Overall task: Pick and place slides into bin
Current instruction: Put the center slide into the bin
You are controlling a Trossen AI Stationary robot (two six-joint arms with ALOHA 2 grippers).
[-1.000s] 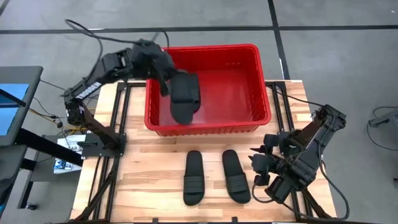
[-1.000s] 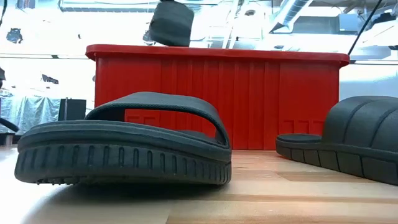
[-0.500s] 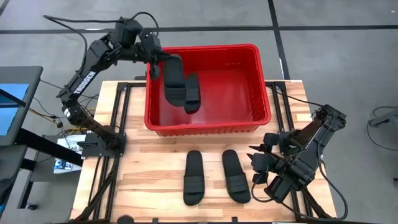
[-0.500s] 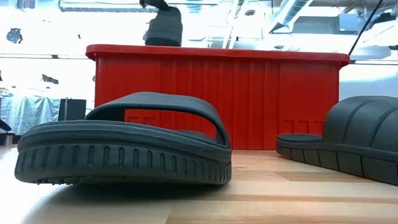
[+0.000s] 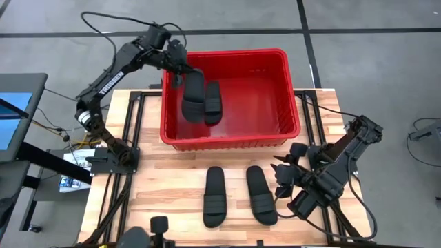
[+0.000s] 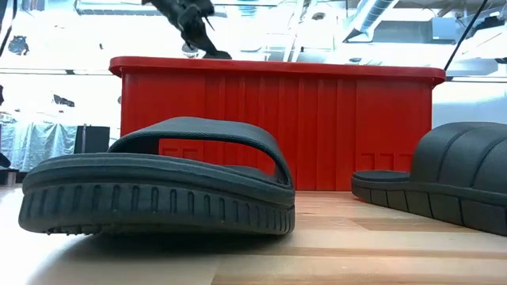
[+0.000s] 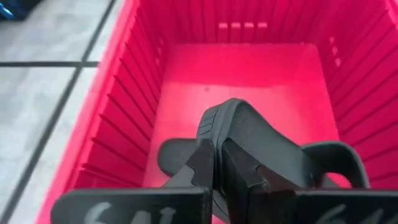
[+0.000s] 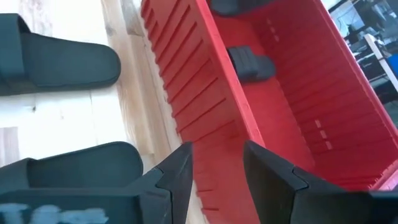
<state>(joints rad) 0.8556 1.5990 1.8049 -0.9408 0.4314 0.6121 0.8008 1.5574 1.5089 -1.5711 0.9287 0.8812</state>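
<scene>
Two slides (image 5: 200, 98) in bin (image 5: 289, 127), one pinched in left gripper (image 5: 180, 64)'s closed fingers; two (image 5: 238, 195) remain on bench (image 5: 165, 186); right gripper (image 5: 284, 180)'s fingers spread, empty.

Wood table (image 5: 165, 189), light planks, black frame rails (image 5: 134, 131) on top at left and right. Grey floor (image 5: 372, 62) all around, dark lines cross it. Blue screen (image 5: 14, 114) at left edge. Thin wires (image 5: 58, 131) near table's left side. Small white label (image 5: 77, 162) there too. Far room bright; pipes (image 6: 372, 16) up high, grey cloth (image 6: 40, 138) at left.
</scene>
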